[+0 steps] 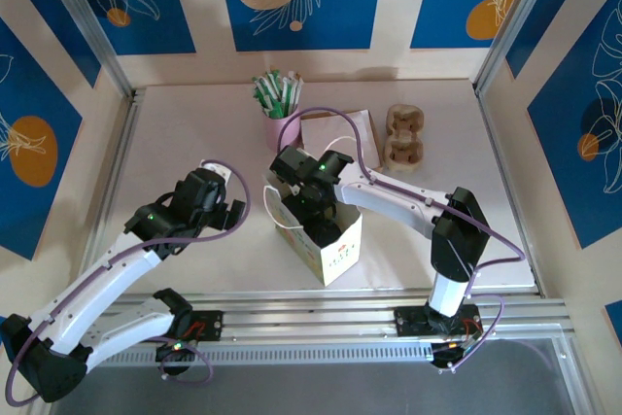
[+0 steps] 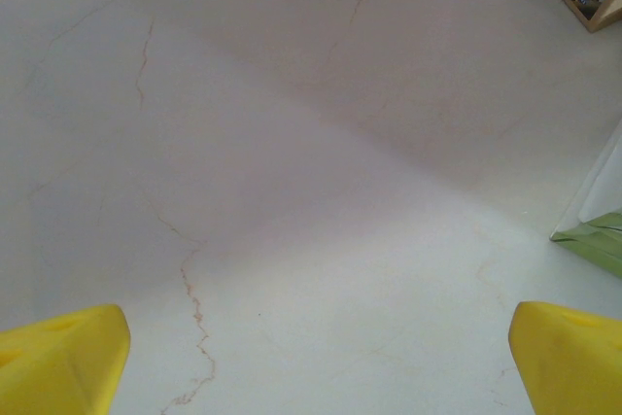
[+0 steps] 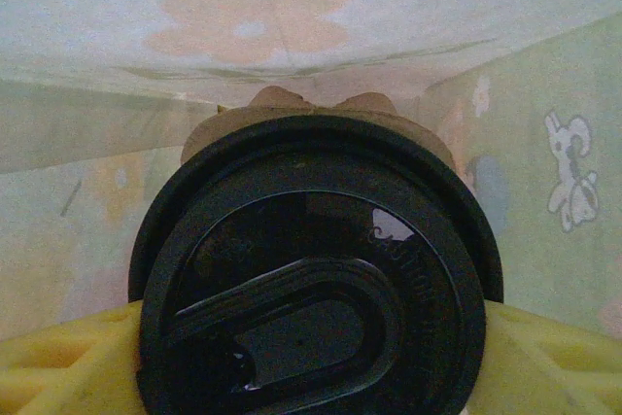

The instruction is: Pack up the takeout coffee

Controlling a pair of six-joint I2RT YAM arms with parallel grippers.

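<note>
the takeout coffee sits inside the paper bag. in the right wrist view its round black lid takes up the centre and lower part of the frame, with the bag's printed pale walls rising behind and to both sides. a brown shape pokes out just behind the lid's upper edge; what it is i cannot tell.

the right gripper reaches down into the bag's open top, and its yellow fingers show at the lower left and lower right corners, one on each side of the cup. the lid hides where they meet the cup, so whether they clamp it or stand just off it i cannot tell.

in the top view the bag stands upright at the middle of the table. left of the bag, the left gripper hangs over bare table with its claw spread wide and nothing between the tips. a pink cup of green-and-white sticks stands above the bag in the frame, and a brown cardboard cup carrier lies at upper right.
</note>
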